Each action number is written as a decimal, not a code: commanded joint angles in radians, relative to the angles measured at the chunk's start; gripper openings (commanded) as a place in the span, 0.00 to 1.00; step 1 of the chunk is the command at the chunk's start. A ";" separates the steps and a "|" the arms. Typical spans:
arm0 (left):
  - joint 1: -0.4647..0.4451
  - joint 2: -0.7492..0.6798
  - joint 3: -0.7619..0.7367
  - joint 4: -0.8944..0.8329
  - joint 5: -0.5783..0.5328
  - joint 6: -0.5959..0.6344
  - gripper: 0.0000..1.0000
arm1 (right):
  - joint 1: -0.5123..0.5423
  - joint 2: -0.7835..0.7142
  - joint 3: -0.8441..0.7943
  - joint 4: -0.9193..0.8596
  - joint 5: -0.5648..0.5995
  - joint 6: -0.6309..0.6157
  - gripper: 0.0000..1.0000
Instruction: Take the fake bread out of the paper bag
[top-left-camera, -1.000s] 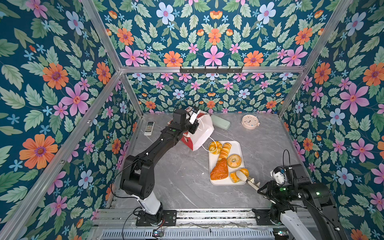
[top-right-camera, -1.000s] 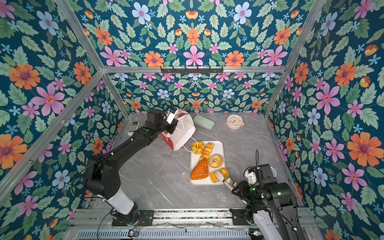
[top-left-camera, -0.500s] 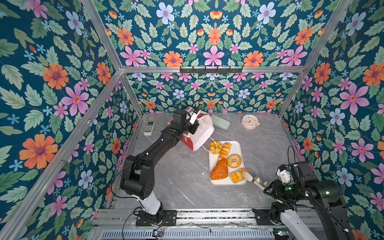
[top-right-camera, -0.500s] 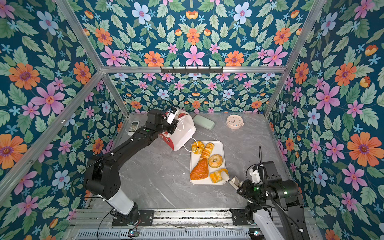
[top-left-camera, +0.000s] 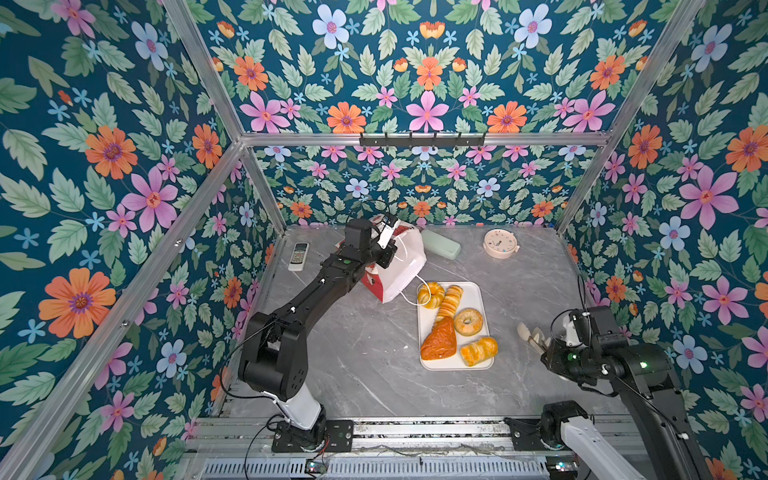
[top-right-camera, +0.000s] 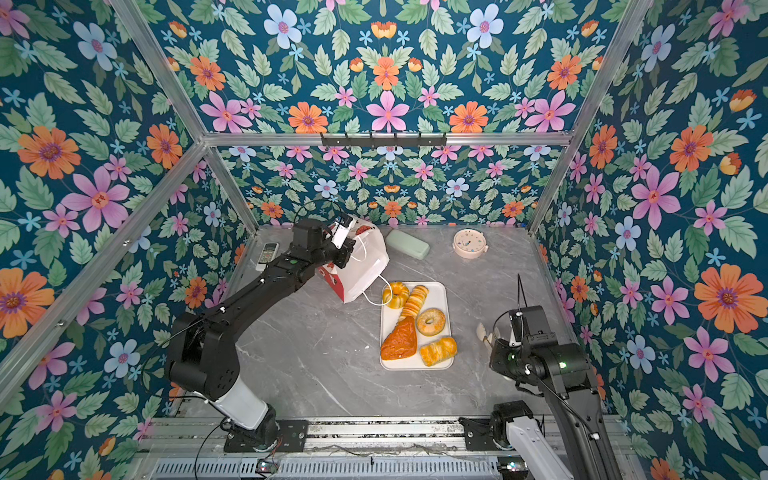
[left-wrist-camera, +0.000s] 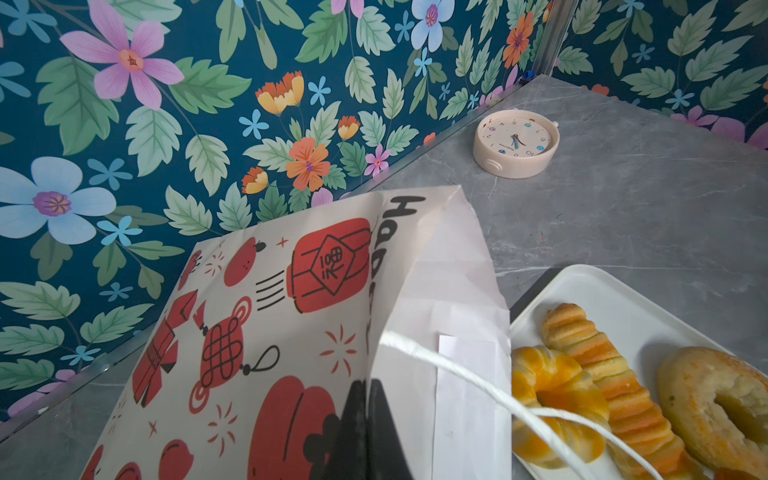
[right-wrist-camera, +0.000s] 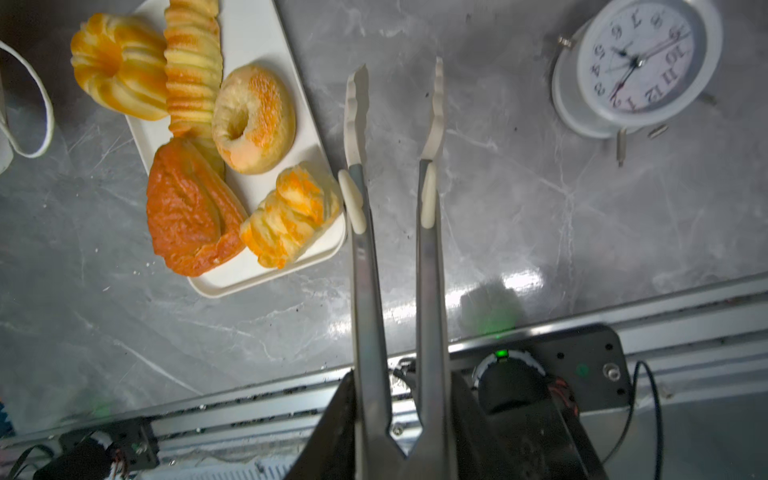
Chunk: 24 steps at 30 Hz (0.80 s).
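Fake bread: out of the paper bag, all five pieces down on the white tray, in the lower middle of both top views. Tray flat on the grey table, long way up and down the frame.

Long loaf: long way slanting from upper right to lower left, down the middle of the tray.
Round bun: at the tray's upper left corner, touching the loaf.
Ring bagel: lying flat, hole up, just right of the loaf.
Croissant: lower left of the tray, pointy tip up against the loaf's lower end.
Twisted roll: lower right corner, long way left to right, right end a bit higher.

Paper bag: up and left of the tray, tipped over, not standing straight. White cord handle looping down to just beside the round bun.

Left claw: pinched tight on the bag's edge.

Right claw: at the right side of both top views, well apart from the tray, squeezing metal tongs. Tong tips apart, nothing between them, pointing to the upper left in both top views.

Clock: far back, upper right of the table.
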<state>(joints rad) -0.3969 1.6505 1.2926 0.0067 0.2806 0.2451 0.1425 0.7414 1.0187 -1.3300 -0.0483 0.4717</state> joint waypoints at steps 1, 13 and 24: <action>0.000 -0.012 -0.003 0.026 -0.007 0.013 0.02 | -0.001 0.045 -0.005 0.206 0.041 -0.028 0.33; 0.001 -0.007 -0.008 0.036 0.011 0.012 0.02 | 0.000 0.314 -0.074 0.525 0.269 -0.029 0.36; 0.001 -0.013 0.002 0.032 0.016 0.011 0.02 | -0.004 0.600 -0.172 0.651 0.264 0.056 0.39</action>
<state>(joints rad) -0.3965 1.6459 1.2854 0.0147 0.2867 0.2455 0.1398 1.3231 0.8516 -0.7334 0.2073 0.4835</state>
